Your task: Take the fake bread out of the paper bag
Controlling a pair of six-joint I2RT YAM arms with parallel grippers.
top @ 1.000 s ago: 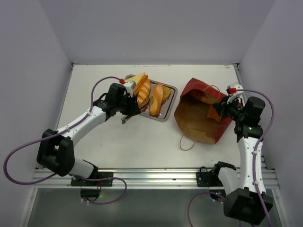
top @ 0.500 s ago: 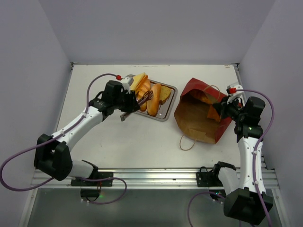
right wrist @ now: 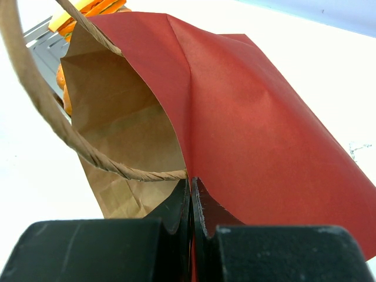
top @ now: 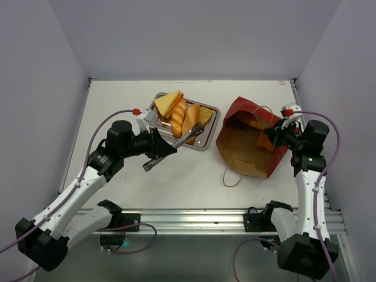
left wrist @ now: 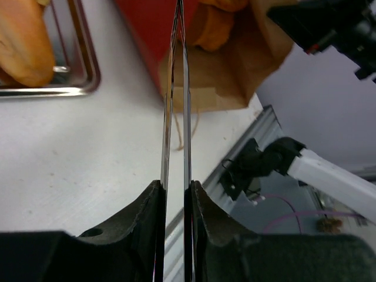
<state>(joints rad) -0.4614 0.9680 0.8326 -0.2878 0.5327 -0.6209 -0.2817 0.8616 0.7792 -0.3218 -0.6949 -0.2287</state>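
A flat rectangular steel tray (top: 207, 144) sits far-centre on the white table (top: 117, 111). It holds glossy golden-orange toy bread (top: 191, 120): smooth loaves side by side, running near to far, plus toast slices. The left gripper (top: 164, 151) squeezes thin steel tongs (top: 185, 137), their tips reaching the tray. At right, the dark-red paper bag (top: 244, 107) gapes leftward, tan inside, with more bread within. The right gripper (right wrist: 191, 189) pinches its rim.

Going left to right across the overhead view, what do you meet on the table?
Left gripper clamping metal tongs → steel tray of fake bread → paper bag → right gripper pinching the bag's right edge.
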